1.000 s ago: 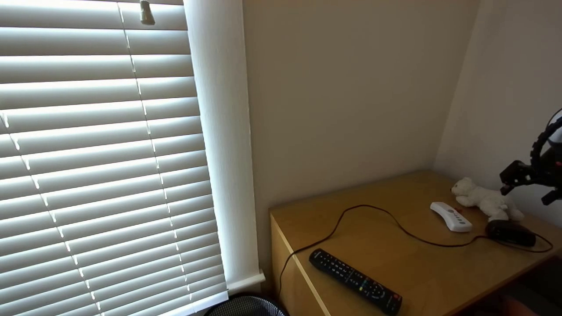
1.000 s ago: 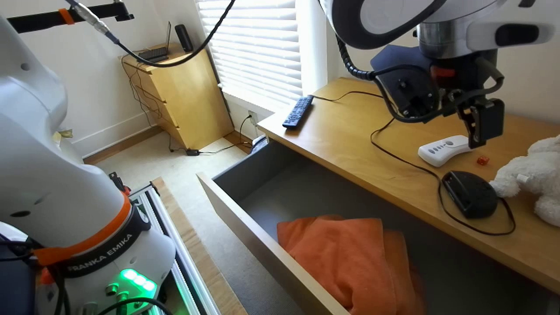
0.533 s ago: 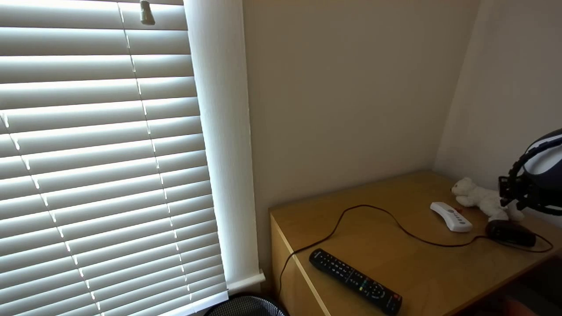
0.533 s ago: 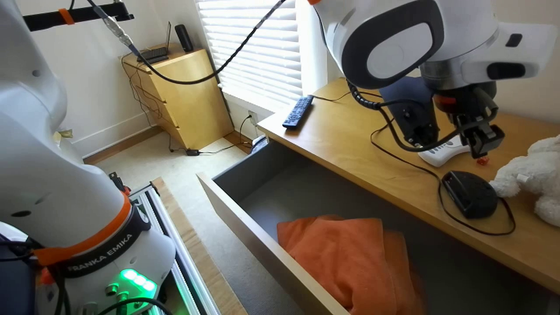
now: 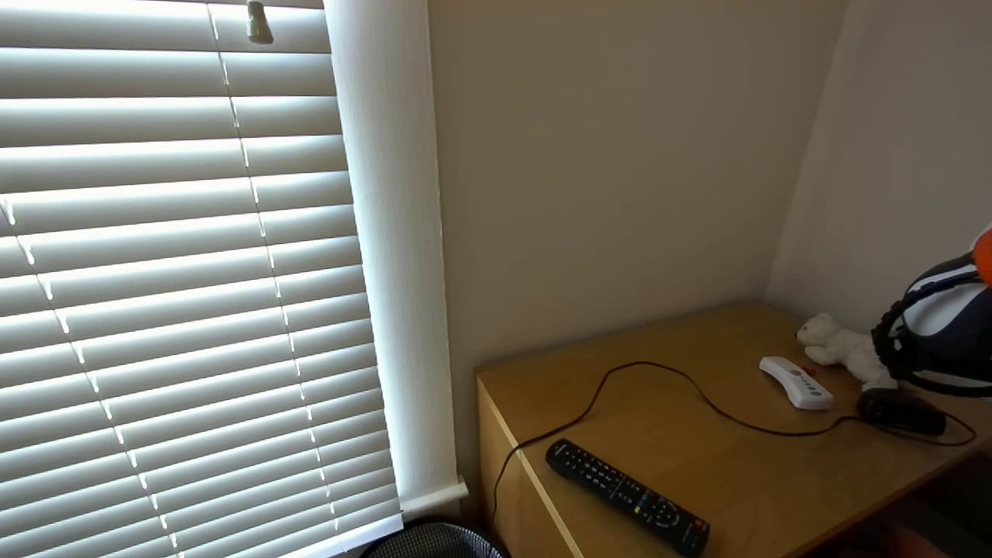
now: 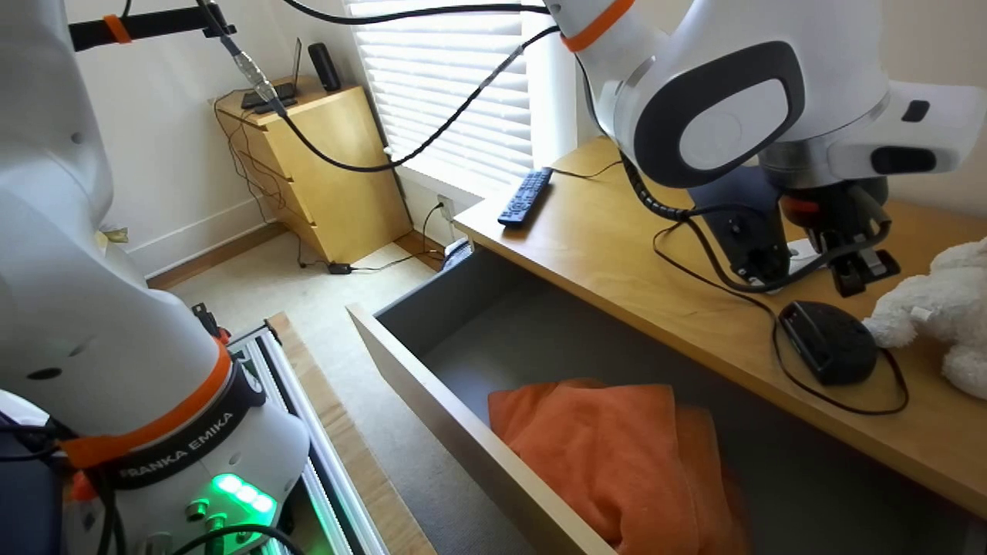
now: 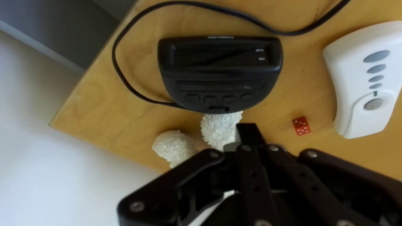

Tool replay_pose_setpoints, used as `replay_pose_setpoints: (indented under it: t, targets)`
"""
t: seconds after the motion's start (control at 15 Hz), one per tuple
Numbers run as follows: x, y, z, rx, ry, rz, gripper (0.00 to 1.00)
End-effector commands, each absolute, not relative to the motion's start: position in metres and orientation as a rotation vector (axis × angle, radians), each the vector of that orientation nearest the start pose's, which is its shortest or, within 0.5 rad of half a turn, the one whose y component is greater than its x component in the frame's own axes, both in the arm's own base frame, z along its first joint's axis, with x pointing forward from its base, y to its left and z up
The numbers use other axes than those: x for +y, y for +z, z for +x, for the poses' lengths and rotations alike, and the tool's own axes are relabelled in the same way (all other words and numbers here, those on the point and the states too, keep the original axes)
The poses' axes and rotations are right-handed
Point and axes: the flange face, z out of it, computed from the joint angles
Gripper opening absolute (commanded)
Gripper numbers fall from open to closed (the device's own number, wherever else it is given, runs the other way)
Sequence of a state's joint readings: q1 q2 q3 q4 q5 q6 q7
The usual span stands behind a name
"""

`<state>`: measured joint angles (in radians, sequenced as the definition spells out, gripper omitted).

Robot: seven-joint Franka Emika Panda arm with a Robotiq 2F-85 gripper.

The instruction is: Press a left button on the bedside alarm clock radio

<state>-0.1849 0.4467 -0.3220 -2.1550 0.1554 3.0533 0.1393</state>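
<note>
The alarm clock radio [image 7: 220, 74] lay flat on the wooden desktop [image 6: 609, 239] near its front edge, a low black block — straight along one side, rounded like a half-moon along the other. In the wrist view the straight side stood uppermost, tiny pale lettering running along its rim. Next came a dark, glossy display [image 7: 216, 57] with two small white marks towards one end, then a long narrow bar [image 7: 221, 85], then four little buttons [image 7: 211, 100] in a row, as black as the case, and a short slot [image 7: 219, 109] at the curved edge. A dark cord [image 7: 290, 32] made a loose loop around one end of the clock and ran on across the wood. A white plush toy [image 6: 952, 304] reached right up to the curved side; whether it touched, I couldn't tell. A white gadget [image 7: 355, 81] and a red die [image 7: 301, 126] lay near, and a long black remote [image 5: 628, 497] lay well apart, towards the other end of the desktop. Below, a drawer [image 6: 509, 331] stood open with orange cloth [image 6: 601, 462] folded inside. The gripper [image 7: 251, 133] hung off the clock's curved side, apart from it and clenched — finger set against finger.
</note>
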Motion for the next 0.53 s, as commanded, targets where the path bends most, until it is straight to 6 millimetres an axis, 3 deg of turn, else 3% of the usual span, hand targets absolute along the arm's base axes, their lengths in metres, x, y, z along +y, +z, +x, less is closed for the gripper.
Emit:
replay_pose_setpoints:
  t: [0.0, 0.47]
  targets:
    - [-0.3021, 0.241, 0.5347, 1.187, -0.745, -3.027, 0.0]
    - [-0.2995, 0.2351, 0.534, 1.206, -0.688, -3.052, 0.0]
